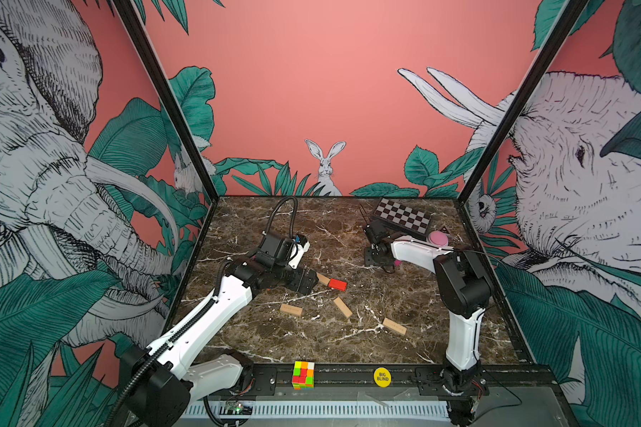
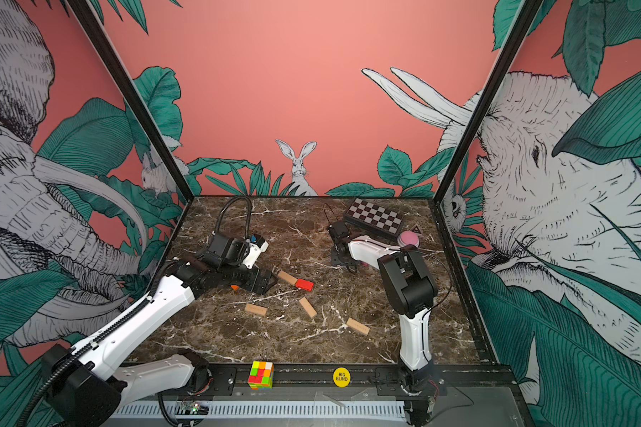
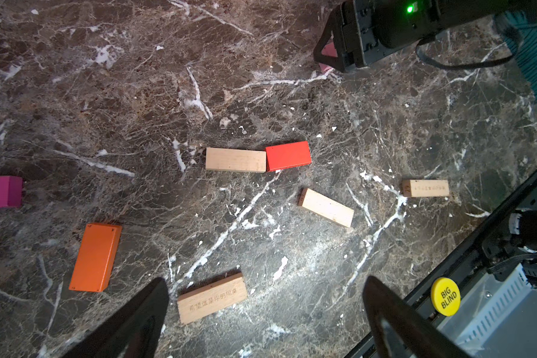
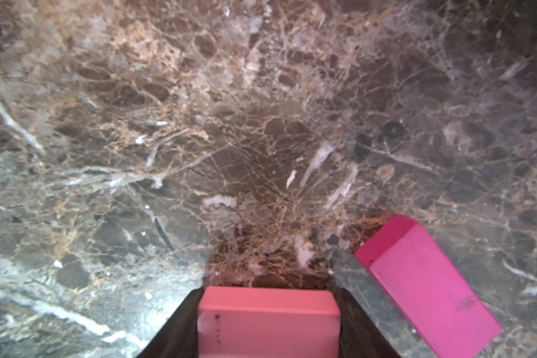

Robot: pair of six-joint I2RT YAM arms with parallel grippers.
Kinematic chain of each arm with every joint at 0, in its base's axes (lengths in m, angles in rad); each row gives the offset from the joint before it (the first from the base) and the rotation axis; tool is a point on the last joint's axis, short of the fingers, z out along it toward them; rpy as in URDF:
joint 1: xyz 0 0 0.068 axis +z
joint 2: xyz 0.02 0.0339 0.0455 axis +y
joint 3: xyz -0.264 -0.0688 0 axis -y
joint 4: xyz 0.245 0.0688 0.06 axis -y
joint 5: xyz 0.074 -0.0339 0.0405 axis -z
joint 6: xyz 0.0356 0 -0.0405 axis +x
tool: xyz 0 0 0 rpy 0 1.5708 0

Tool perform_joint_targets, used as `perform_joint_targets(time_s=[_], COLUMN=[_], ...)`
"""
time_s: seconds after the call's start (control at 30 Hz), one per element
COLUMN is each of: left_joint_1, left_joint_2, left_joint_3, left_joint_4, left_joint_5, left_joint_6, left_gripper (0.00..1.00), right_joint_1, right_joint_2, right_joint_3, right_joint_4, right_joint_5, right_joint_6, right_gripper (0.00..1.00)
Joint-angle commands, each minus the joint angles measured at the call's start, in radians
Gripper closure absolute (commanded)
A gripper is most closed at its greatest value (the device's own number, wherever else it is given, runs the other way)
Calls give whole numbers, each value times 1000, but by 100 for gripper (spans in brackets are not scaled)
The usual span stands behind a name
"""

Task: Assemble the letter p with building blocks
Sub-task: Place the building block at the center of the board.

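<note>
Four flat tan wooden blocks [image 3: 212, 297] lie loose on the brown marble table [image 1: 311, 347], one butting a red wooden block [image 3: 288, 156]; left gripper [image 3: 265, 280] gapes wide, empty (just hovering); right gripper [image 4: 268, 289] clamps a pink wooden block [image 4: 268, 322].

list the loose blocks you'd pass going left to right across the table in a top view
lone wooden block → second wooden block → red block, touching it end to end → last wooden block. left out: the blocks mostly hidden under the arms, and the slanted wooden block, which sits right below the red one, so its place is unclear
</note>
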Motion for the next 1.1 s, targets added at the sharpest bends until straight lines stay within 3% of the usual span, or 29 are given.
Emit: perform_joint_targets(time_s=[0.0, 0.47, 0.67, 0.87, 1.07], left_joint_1=[-1, -1, 0, -1, -1], left_joint_2=[2, 1, 5, 5, 4], left_joint_3=[0, 0, 1, 1, 1], left_joint_4=[-30, -30, -31, -32, -34], left_joint_5=[-8, -7, -6, -8, -10], left_joint_6=[14, 12, 11, 10, 10], left_gripper=[0, 0, 0, 0, 1], right_joint_1=[-4, -4, -4, -4, -59], right_joint_2=[27, 19, -33, -184, -277], right_joint_3=[-8, -45, -50, -87, -88], right_joint_4=[13, 13, 13, 8, -53], right_joint_5=[-7, -3, -7, 18, 29], right_joint_6=[10, 3, 4, -11, -76], right_gripper=[51, 23, 20, 13, 10])
